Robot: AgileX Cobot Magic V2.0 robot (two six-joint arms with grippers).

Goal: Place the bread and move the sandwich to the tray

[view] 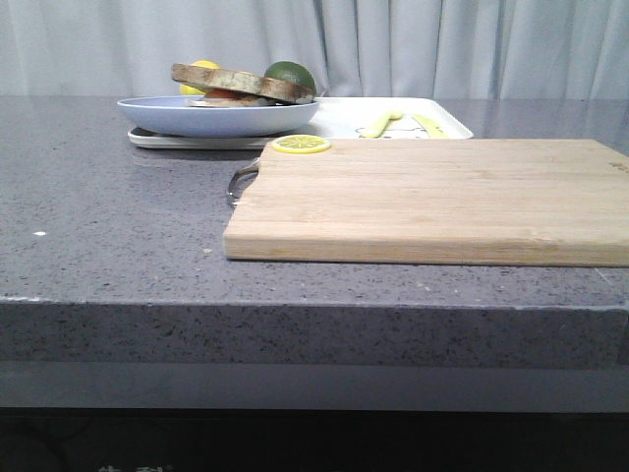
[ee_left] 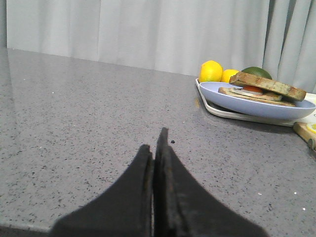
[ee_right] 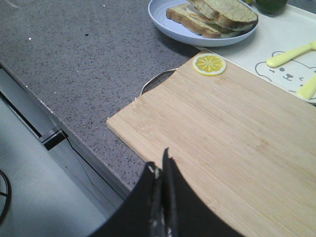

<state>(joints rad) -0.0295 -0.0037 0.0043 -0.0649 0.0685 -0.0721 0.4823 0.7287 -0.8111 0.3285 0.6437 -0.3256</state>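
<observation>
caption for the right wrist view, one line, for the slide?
Shut right gripper above the cutting board; sandwich on blue plate rests on the tray.

I see the sandwich, two brown-crusted toast slices with tomato between, top slice tilted, on the blue plate. The plate sits on the white tray's left end, well ahead of both closed finger pairs.

The sandwich lies on the plate, which rests on the tray's left end. The cutting board lies before the tray on the worktop.
</observation>
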